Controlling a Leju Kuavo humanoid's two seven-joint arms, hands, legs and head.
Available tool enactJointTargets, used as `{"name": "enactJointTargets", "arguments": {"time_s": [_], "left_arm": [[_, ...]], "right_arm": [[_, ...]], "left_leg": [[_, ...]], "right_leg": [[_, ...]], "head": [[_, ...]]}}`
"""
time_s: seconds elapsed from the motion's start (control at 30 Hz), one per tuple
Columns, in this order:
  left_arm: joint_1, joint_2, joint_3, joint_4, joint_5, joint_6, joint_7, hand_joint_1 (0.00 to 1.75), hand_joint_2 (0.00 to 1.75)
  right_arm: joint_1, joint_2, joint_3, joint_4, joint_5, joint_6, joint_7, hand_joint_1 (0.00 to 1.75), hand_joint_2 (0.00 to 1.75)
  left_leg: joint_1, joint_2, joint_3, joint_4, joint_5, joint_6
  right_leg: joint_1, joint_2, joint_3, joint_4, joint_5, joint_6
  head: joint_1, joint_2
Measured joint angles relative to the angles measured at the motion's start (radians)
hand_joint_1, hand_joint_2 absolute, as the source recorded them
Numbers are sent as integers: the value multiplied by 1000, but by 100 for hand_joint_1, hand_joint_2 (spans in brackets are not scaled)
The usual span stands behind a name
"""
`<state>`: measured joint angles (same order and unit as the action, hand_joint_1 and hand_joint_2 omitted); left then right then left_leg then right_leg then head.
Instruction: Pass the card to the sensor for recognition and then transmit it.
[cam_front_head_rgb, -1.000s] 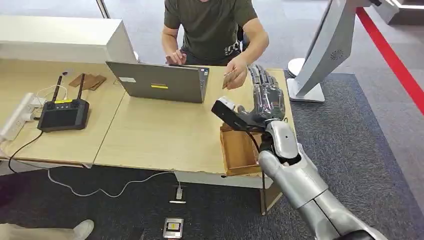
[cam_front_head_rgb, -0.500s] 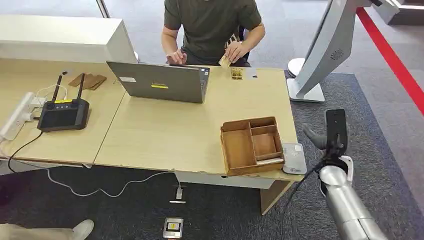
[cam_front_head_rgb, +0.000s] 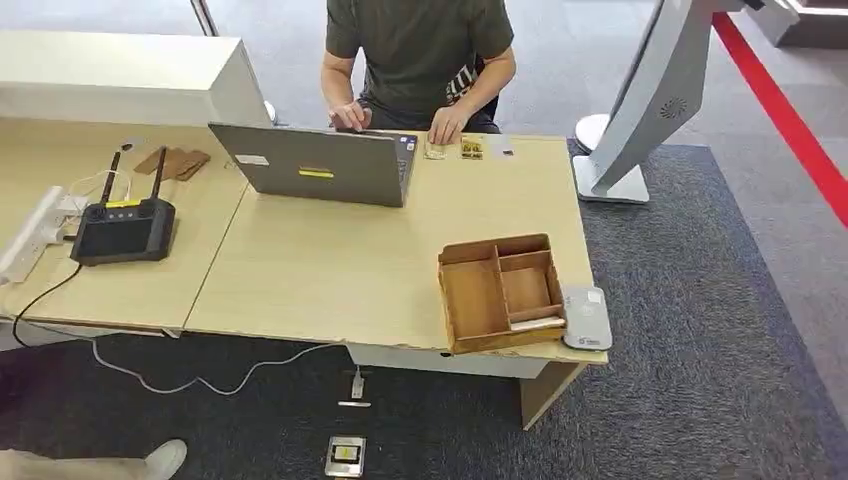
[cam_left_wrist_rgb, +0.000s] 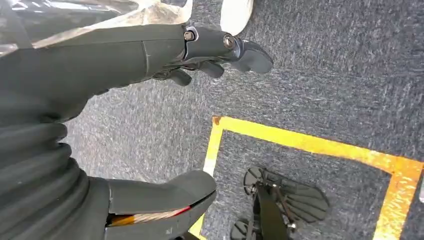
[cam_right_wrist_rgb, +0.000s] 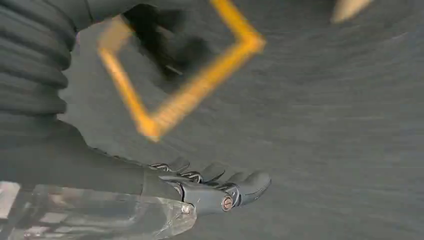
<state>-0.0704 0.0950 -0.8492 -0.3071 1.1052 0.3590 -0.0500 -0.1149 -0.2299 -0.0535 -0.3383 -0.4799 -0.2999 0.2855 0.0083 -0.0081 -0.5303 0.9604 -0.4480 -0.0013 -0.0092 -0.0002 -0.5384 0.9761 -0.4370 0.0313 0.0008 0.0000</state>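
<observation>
Small pale card (cam_front_head_rgb: 434, 151) flat on the worktop (cam_front_head_rgb: 320, 265) under a person's hand (cam_front_head_rgb: 445, 128); left hand (cam_left_wrist_rgb: 210, 50) and right hand (cam_right_wrist_rgb: 210, 187) empty, fingers loosely apart.

The person (cam_front_head_rgb: 420, 60) is cut off at the shoulders by the head view's upper edge. The laptop (cam_front_head_rgb: 315, 165) hides its keyboard. The right wrist view is motion-blurred, smearing the yellow floor marking (cam_right_wrist_rgb: 170, 95).
</observation>
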Motion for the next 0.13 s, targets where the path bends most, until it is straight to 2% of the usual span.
{"name": "enactJointTargets", "arguments": {"time_s": [0.07,0.1,0.13], "left_arm": [[-1,2,0,0,10,1,0,0,175],[0,2,0,0,14,1,-3,0,175],[0,3,0,0,19,0,-8,0,175]], "right_arm": [[20,41,-47,30,-4,17,23,0,175],[27,55,-60,39,-2,45,5,0,175],[30,61,-69,46,5,91,-39,0,175]], "left_leg": [[0,0,0,0,0,0],[0,0,0,0,0,0],[0,1,0,0,0,0]], "right_leg": [[0,0,0,1,0,0],[0,0,-1,1,0,0],[0,0,-1,1,0,0]], "head": [[-1,0],[0,0],[-1,0]]}}
